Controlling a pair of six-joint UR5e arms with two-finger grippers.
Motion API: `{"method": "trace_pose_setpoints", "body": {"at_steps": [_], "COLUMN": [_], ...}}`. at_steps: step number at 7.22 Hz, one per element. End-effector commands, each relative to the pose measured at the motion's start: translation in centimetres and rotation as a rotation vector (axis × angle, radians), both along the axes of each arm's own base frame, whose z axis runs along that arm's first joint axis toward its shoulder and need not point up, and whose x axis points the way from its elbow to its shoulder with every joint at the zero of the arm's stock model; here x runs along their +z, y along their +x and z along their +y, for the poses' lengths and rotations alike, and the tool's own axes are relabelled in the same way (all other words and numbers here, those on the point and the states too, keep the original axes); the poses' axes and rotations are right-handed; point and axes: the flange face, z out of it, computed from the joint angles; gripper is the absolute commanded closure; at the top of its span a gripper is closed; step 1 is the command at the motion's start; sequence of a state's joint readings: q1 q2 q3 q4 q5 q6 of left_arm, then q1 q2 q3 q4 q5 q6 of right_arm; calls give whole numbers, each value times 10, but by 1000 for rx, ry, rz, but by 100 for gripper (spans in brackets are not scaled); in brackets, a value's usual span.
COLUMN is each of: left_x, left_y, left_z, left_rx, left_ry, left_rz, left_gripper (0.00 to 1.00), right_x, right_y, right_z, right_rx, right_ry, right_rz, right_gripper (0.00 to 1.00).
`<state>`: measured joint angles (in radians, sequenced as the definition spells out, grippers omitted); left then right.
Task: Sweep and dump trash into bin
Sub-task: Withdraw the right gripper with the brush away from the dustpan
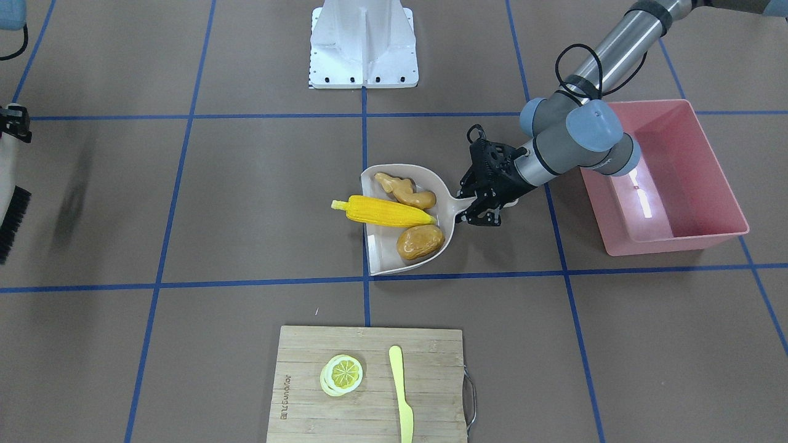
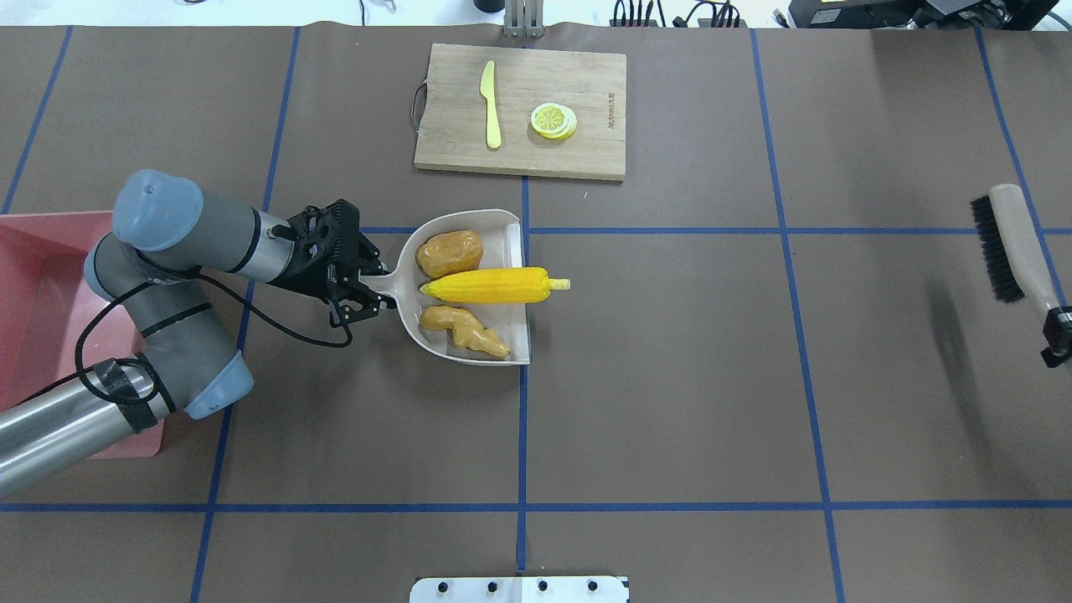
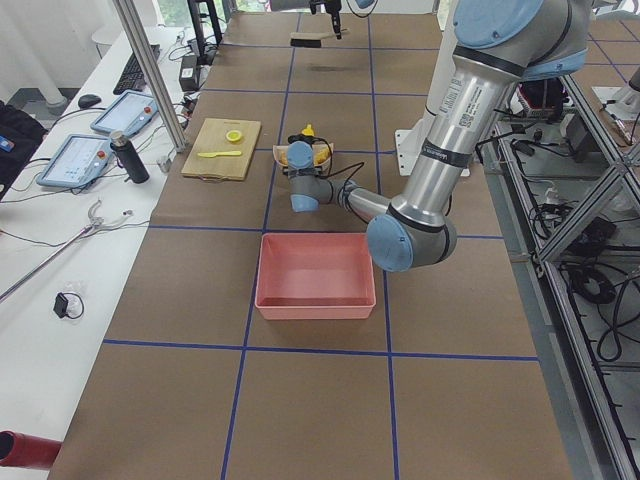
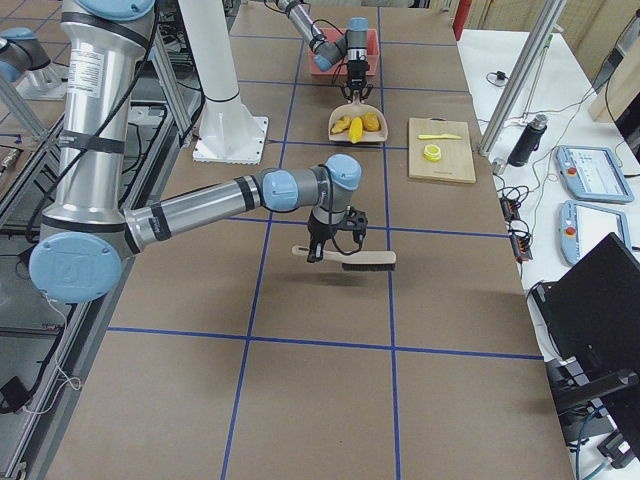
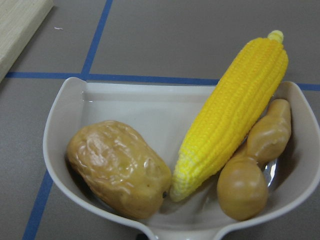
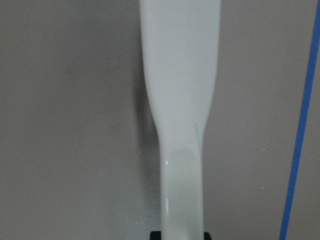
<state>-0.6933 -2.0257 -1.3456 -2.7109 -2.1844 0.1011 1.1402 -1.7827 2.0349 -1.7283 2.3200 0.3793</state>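
Left gripper (image 2: 375,289) clamped on handle of beige dustpan (image 2: 509,239) at centre-left of overhead view, corn cob (image 2: 490,286), potato (image 2: 450,253) and ginger root (image 2: 461,328) side by side inside pan, pink bin (image 2: 38,276) at left edge, right gripper (image 2: 1057,335) closed on brush (image 2: 1009,243) at right edge, clear of table.

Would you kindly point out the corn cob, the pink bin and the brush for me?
corn cob (image 2: 490,286): overhead exterior view, middle of the cob.
pink bin (image 1: 705,178): exterior front-facing view, inner side wall.
brush (image 2: 1027,243): overhead exterior view, pale back.
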Motion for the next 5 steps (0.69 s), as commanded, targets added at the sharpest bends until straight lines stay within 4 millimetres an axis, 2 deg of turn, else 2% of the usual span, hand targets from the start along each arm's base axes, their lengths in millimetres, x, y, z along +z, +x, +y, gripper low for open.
{"method": "trace_pose_setpoints", "body": {"at_steps": [1, 2, 5], "left_x": [-3, -8, -38], "left_y": [-1, -3, -23], "left_z": [1, 2, 9], "left_rx": [0, 0, -11], "left_ry": [5, 13, 55], "left_rz": [6, 15, 67], "left_gripper": [100, 100, 100], "right_x": [46, 72, 95], "right_y": [21, 20, 18], "right_z": [26, 28, 29], "right_rx": [-16, -29, -34], "right_ry": [-9, -18, -50], "right_rz": [-48, -68, -90], "right_gripper": [100, 100, 100]}}
